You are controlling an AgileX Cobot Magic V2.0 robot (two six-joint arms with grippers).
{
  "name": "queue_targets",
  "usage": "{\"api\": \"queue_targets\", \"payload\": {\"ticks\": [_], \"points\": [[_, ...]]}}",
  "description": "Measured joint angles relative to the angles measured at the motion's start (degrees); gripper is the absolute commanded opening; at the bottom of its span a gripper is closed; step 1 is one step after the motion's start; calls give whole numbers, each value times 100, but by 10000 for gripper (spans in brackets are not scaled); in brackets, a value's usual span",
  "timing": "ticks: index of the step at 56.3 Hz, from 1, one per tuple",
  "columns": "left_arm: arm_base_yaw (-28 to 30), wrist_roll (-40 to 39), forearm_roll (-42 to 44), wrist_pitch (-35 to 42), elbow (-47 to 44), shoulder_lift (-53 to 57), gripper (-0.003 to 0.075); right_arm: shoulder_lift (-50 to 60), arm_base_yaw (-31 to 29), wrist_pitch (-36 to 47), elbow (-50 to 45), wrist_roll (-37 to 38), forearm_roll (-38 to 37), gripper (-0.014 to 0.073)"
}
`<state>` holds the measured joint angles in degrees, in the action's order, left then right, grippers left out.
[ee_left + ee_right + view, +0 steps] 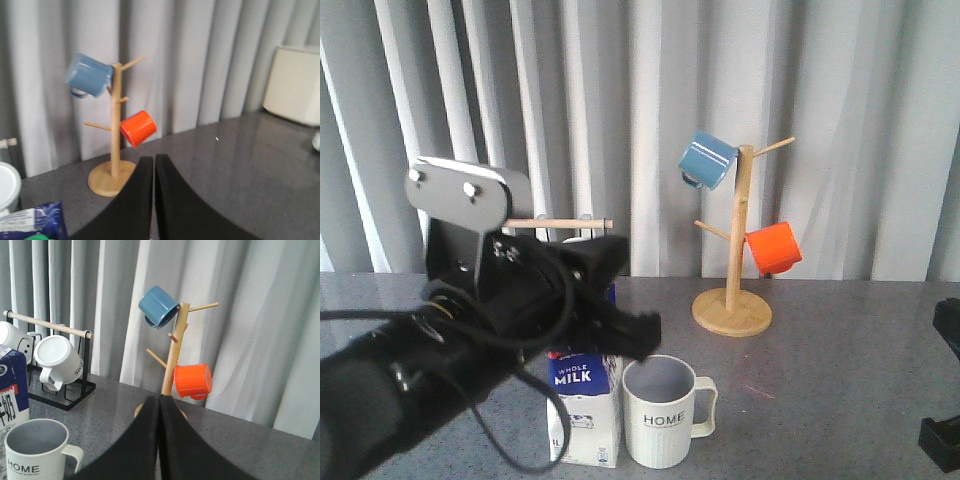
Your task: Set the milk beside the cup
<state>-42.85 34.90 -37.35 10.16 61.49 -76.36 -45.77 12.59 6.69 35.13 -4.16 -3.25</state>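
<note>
The milk [585,405], a blue and white carton with "MILK" text, stands upright at the table's front. It is right beside the cream "HOME" cup [665,412], on the cup's left. My left gripper [638,335] hovers just above the carton's top, shut and empty. In the left wrist view its fingers [145,180] are pressed together, and the carton's top [37,225] shows at the corner. My right gripper [160,405] is shut and empty at the far right. Its view shows the cup [35,452] and the milk [11,385] side by side.
A wooden mug tree [732,300] holds a blue mug [706,160] and an orange mug [773,248] behind the cup. A black rack with a wooden bar [50,325] holds white mugs [59,360] at the back left. A cream box [295,85] stands far off.
</note>
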Motion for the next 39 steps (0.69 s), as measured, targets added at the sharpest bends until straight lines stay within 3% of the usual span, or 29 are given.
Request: {"api": "queue_targets", "payload": {"ticks": [5, 12, 25, 39], "points": [[66, -1154, 1308, -126, -344, 162, -6, 0, 0, 0, 0, 0, 0, -8], [380, -2005, 2000, -14, -1039, 850, -6, 0, 0, 0, 0, 0, 0, -8], [1146, -2238, 2125, 497, -2980, 2553, -6, 0, 0, 0, 0, 0, 0, -8], [2084, -2587, 2240, 539, -5035, 4521, -6, 0, 0, 0, 0, 0, 0, -8]]}}
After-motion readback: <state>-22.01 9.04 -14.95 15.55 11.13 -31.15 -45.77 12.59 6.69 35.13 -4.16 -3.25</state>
